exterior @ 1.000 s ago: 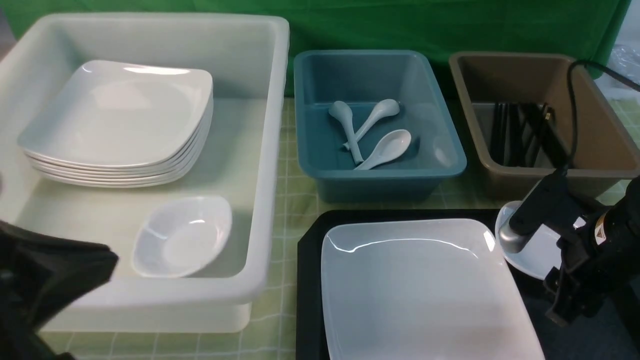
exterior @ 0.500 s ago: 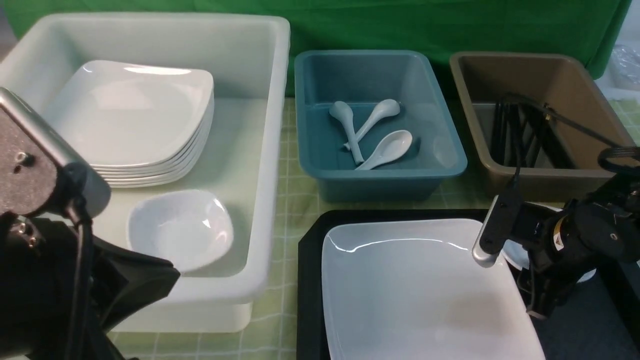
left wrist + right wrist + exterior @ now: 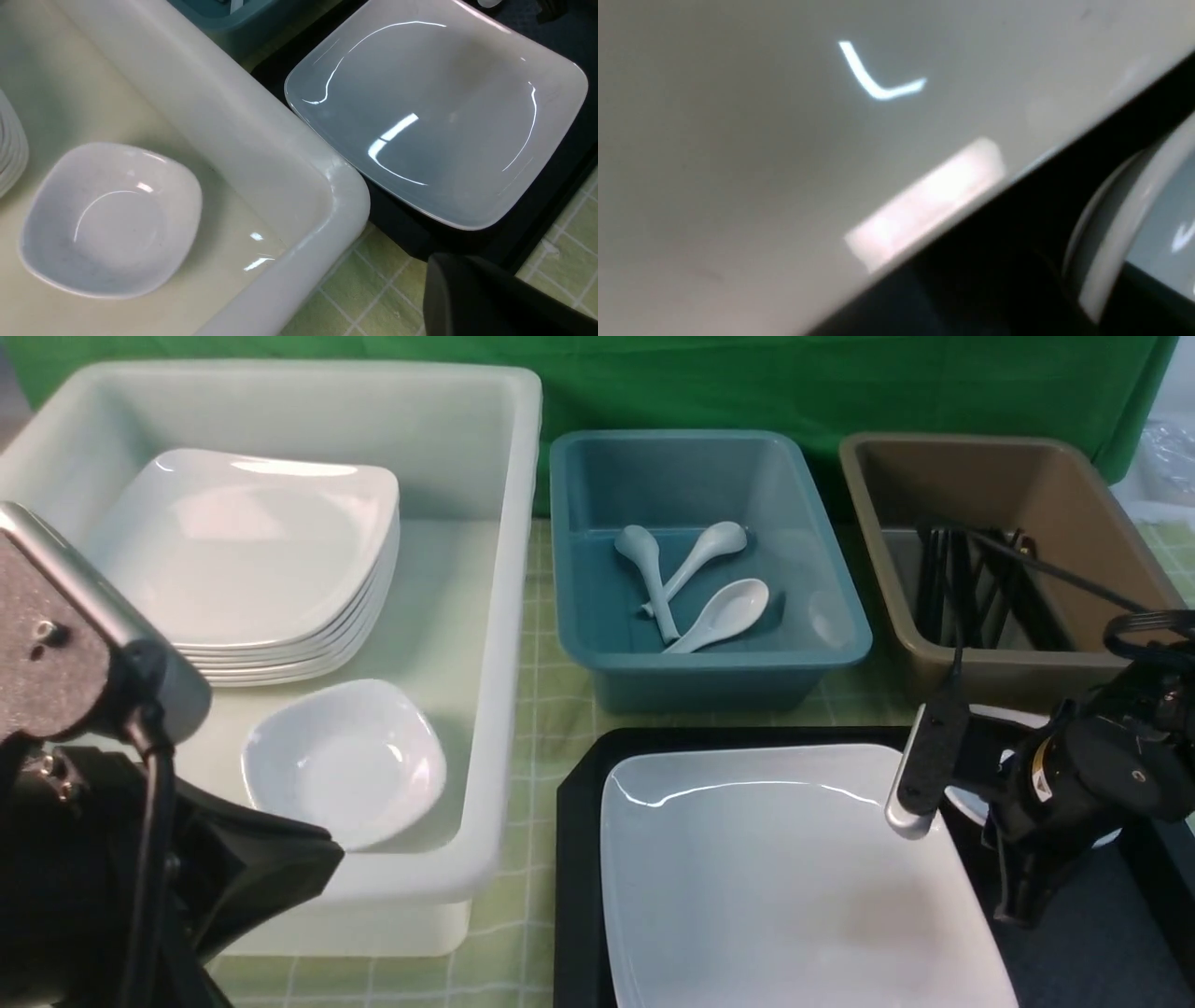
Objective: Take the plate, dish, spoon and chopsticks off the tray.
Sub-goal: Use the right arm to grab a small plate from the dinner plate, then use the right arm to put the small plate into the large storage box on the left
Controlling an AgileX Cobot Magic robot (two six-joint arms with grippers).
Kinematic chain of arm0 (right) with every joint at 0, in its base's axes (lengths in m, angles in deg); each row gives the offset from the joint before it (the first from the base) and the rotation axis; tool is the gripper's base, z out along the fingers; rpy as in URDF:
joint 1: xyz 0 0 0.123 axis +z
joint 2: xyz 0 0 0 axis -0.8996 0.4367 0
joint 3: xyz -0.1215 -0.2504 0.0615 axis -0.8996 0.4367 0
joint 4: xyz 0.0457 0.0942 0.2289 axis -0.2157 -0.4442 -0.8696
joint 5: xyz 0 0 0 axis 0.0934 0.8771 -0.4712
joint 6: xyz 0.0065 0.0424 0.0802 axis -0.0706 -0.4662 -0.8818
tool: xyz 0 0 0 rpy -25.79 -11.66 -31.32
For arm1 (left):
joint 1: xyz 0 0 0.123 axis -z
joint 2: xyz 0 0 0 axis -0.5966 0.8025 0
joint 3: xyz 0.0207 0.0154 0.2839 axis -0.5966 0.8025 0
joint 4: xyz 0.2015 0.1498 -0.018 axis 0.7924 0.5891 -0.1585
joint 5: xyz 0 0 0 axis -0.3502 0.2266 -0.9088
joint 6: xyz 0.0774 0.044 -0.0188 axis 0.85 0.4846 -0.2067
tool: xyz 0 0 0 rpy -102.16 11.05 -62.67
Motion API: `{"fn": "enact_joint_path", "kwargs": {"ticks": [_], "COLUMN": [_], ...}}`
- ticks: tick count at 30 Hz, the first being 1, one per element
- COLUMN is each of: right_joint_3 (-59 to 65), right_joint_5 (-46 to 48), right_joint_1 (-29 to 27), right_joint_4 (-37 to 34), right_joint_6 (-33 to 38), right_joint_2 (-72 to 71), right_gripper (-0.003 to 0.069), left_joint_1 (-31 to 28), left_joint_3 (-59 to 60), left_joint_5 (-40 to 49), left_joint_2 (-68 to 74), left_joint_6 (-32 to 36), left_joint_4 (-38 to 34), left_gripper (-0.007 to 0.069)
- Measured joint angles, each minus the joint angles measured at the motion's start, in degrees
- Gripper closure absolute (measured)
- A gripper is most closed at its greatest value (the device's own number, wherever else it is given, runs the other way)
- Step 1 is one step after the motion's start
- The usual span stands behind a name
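Observation:
The large white plate lies on the black tray. Right of it on the tray sits a small white dish, mostly hidden behind my right arm. My right gripper is down between plate and dish. In the right wrist view the dish rim runs between dark fingers. My left gripper is shut and empty, near the front of the white bin. Three white spoons lie in the teal bin. Black chopsticks lie in the brown bin.
A big white bin on the left holds a stack of square plates and a small dish. A green checked cloth covers the table. The right arm's cable crosses the brown bin.
My right arm came down and left beside the tray's dish, and its jaws are closing. The dish in the white bin settled flat. My left arm moved further into the front view.

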State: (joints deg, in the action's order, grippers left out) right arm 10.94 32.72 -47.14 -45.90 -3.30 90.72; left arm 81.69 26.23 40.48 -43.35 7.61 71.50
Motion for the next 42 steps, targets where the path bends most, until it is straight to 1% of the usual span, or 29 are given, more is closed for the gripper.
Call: {"fn": "enact_joint_path", "kwargs": {"ticks": [2,3,6,8,13,14,15,20,21,22,23,24,28,35,37,39,40,41,42], "right_joint_3": [-0.7,-1.5,-4.7,-8.0,-15.7,-17.7,-20.7,-32.5,-33.0,-36.5,-38.1,-39.3,-40.3,-40.4,-40.4,-40.5,-40.7,-41.8,-42.9], "right_joint_5": [3.4,6.7,14.4,20.0,30.7,32.7,35.8,36.6,36.7,38.9,40.6,42.0,42.7,42.2,38.8,32.3,31.6,25.7,24.1], "right_joint_1": [0.5,1.3,4.7,8.8,17.7,20.0,23.5,36.7,37.1,40.1,41.4,42.2,42.7,42.7,42.7,42.7,42.7,42.7,42.7], "right_joint_4": [-0.1,-0.5,-1.2,-1.3,-1.7,-1.9,-2.9,-7.4,-7.4,-7.1,-6.7,-6.4,-5.2,-4.8,-6.4,-9.7,-10.1,-13.8,-15.4], "right_joint_6": [-1.5,-3.0,-8.6,-12.8,-19.6,-21.3,-23.0,-23.9,-23.9,-24.3,-24.8,-25.5,-29.1,-32.0,-32.3,-30.9,-30.5,-28.2,-27.2], "right_joint_2": [-2.0,-4.2,-10.2,-14.6,-21.3,-22.0,-22.6,-19.7,-19.4,-17.7,-17.0,-16.6,-17.4,-18.3,-17.8,-16.5,-16.3,-13.0,-10.6], "right_gripper": [0.058,0.0599,0.0601,0.0601,0.0601,0.0601,0.0601,0.0603,0.0603,0.0603,0.0603,0.0603,0.0603,0.0603,0.0603,0.0603,0.0603,0.0603,0.0603], "left_joint_1": [0.0,0.0,0.0,0.0,0.0,0.0,0.0,0.0,0.0,0.0,0.0,0.0,0.0,0.0,0.0,0.0,0.0,0.0,0.0], "left_joint_3": [0.0,0.0,0.0,0.0,0.0,0.0,0.0,0.0,0.0,0.0,0.0,0.0,0.0,0.0,0.0,0.0,0.0,0.0,0.0], "left_joint_5": [0.0,0.0,-0.3,-0.9,-2.3,-2.5,-2.6,-2.6,-2.6,-2.5,-2.1,-1.6,1.9,4.2,4.4,4.4,4.4,4.0,3.7], "left_joint_2": [-0.1,-0.3,-1.0,-1.9,-5.3,-5.9,-7.9,-16.9,-17.3,-21.0,-23.0,-24.4,-29.7,-31.7,-31.7,-31.7,-31.7,-31.7,-31.7], "left_joint_6": [0.5,1.2,1.5,1.6,2.3,2.4,2.5,2.5,2.5,2.5,2.4,2.4,2.0,1.6,1.6,1.6,1.6,1.6,1.6], "left_joint_4": [0.1,0.1,0.3,1.0,4.1,4.4,5.3,6.5,6.4,6.5,6.6,6.6,6.8,6.4,6.3,6.3,6.3,6.3,6.3], "left_gripper": [0.0621,0.0621,0.0621,0.0621,0.0621,0.0621,0.0621,0.0621,0.0621,0.0621,0.0621,0.0621,0.0621,0.0621,0.0621,0.0621,0.0621,0.0621,0.0621]}}
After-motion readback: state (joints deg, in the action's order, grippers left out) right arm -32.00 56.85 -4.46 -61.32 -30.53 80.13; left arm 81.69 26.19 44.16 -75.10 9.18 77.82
